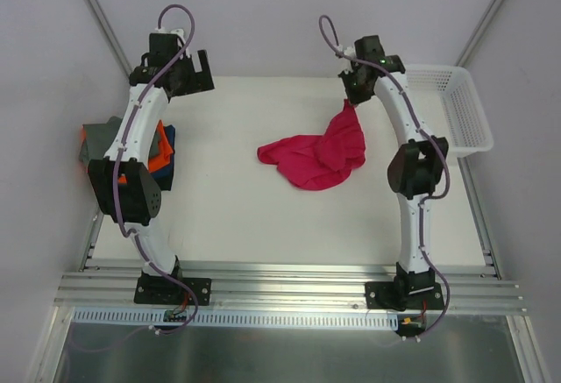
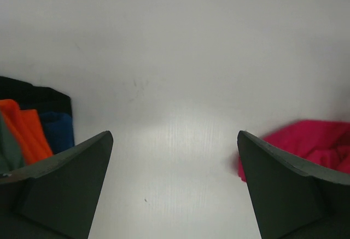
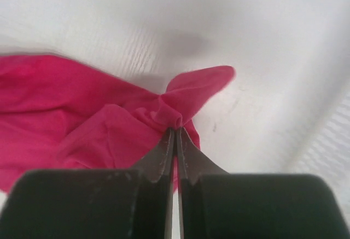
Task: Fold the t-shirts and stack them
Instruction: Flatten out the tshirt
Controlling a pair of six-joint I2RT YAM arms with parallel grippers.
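Your right claw [image 3: 175, 132] is pinched shut on a bunched edge of the pink shirt [image 1: 317, 157] — the rest trails down onto the middle of the desk [image 1: 232, 221] — while your left claw [image 2: 175, 140] hangs wide open, with the stack of shirts [image 1: 161, 150] at the desk's left edge.

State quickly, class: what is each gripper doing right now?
Left gripper: open, holding nothing.
Right gripper: shut on the pink t-shirt.
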